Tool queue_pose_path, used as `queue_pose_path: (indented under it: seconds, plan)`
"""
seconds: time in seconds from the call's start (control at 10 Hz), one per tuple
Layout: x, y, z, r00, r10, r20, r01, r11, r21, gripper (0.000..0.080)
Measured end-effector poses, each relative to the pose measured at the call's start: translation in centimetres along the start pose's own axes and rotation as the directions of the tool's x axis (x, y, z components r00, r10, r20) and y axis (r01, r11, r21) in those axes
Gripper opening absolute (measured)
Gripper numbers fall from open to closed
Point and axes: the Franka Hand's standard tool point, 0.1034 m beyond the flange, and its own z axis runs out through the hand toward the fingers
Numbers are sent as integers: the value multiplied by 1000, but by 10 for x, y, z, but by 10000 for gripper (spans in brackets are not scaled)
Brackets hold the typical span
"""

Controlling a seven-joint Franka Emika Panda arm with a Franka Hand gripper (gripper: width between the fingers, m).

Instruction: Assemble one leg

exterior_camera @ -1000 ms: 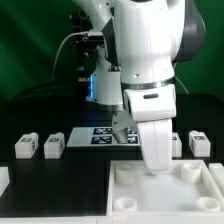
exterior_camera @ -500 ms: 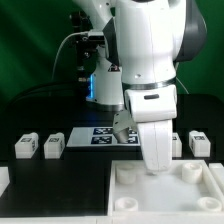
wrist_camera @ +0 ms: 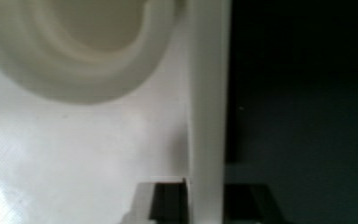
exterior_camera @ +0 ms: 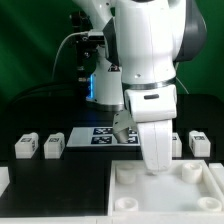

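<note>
Leg [exterior_camera: 53, 145]: tagged face up, axis unclear

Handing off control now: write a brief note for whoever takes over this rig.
The gripper hangs low over the white panel, near a round socket; open or shut cannot be told. Four legs lie loose, from the exterior view's left: first leg, second leg, third leg (half hidden behind the arm), fourth leg. Done: nothing seated in sight. Left: grasp one leg, fit it into a socket.
</note>
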Motion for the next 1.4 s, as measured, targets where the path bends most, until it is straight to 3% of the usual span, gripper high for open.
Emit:
queue_pose_path:
  seconds: [0.2, 0.3, 0.4, 0.5, 1.1, 1.4]
  plan:
    - [0, 0, 0, 1000, 1, 0, -1, 1000, 0, 434]
    - [-1, 0, 0, 1000, 1, 0, -1, 1000, 0, 434]
    - [-1, 0, 0, 1000, 2, 0, -2, 1000, 0, 564]
    - [-1, 0, 0, 1000, 2, 0, -2, 1000, 0, 633]
    - [-2, 0, 0, 1000, 3, 1, -3, 1000, 0, 649]
    - [7, 0, -8, 992, 128, 1, -128, 992, -12, 649]
